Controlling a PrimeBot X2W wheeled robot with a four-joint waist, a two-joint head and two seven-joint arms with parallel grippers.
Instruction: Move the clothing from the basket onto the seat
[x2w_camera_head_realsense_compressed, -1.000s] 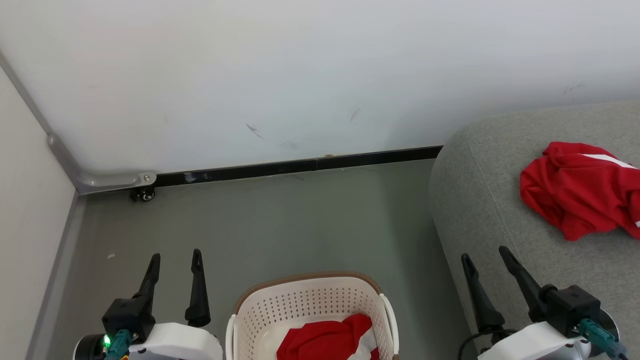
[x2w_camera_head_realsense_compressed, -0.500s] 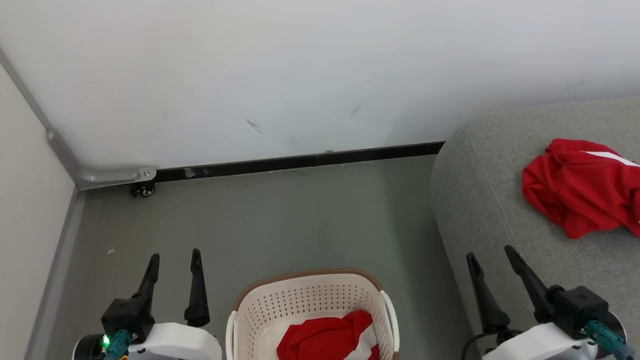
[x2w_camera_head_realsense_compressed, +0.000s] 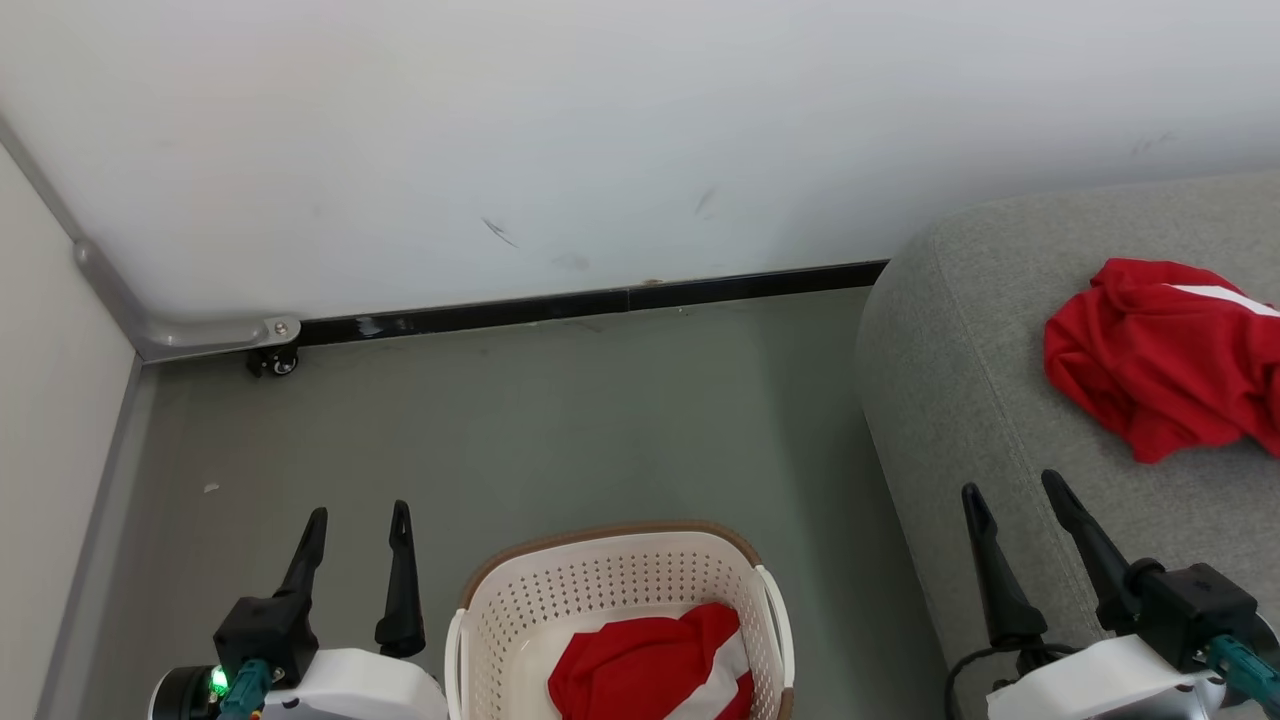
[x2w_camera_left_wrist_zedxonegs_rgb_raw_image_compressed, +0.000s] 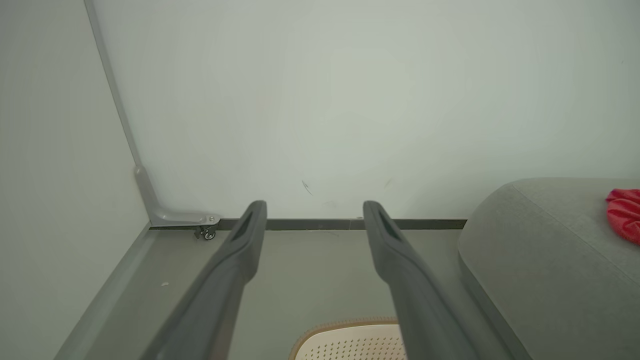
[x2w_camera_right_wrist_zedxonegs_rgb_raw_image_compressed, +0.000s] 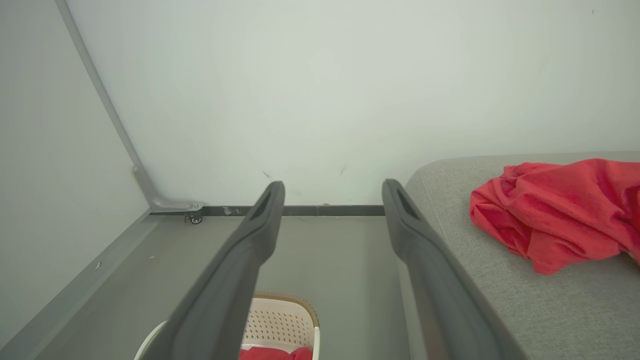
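A cream perforated basket (x2w_camera_head_realsense_compressed: 610, 590) with a brown rim sits on the floor at the bottom centre, holding a crumpled red and white piece of clothing (x2w_camera_head_realsense_compressed: 640, 672). Another red garment (x2w_camera_head_realsense_compressed: 1160, 360) lies on the grey seat (x2w_camera_head_realsense_compressed: 980, 400) at right. My left gripper (x2w_camera_head_realsense_compressed: 360, 515) hangs open to the left of the basket, holding nothing. Over the seat's front left edge, my right gripper (x2w_camera_head_realsense_compressed: 1012, 488) is open and empty too. The left wrist view catches the basket rim (x2w_camera_left_wrist_zedxonegs_rgb_raw_image_compressed: 345, 327) and seat (x2w_camera_left_wrist_zedxonegs_rgb_raw_image_compressed: 540, 260). In the right wrist view the seat garment (x2w_camera_right_wrist_zedxonegs_rgb_raw_image_compressed: 555, 210) lies right of the fingers, the basket (x2w_camera_right_wrist_zedxonegs_rgb_raw_image_compressed: 280, 320) below them.
A white wall with a black baseboard (x2w_camera_head_realsense_compressed: 600, 305) closes the far side. A grey metal bracket with a small caster (x2w_camera_head_realsense_compressed: 270, 362) sits in the left corner beside a side panel (x2w_camera_head_realsense_compressed: 50, 450). Grey floor (x2w_camera_head_realsense_compressed: 560, 420) stretches between basket and wall.
The whole head view has shifted slightly, so the camera moved. Both grippers stay open. The right gripper sits a little further right and higher in the picture than before.
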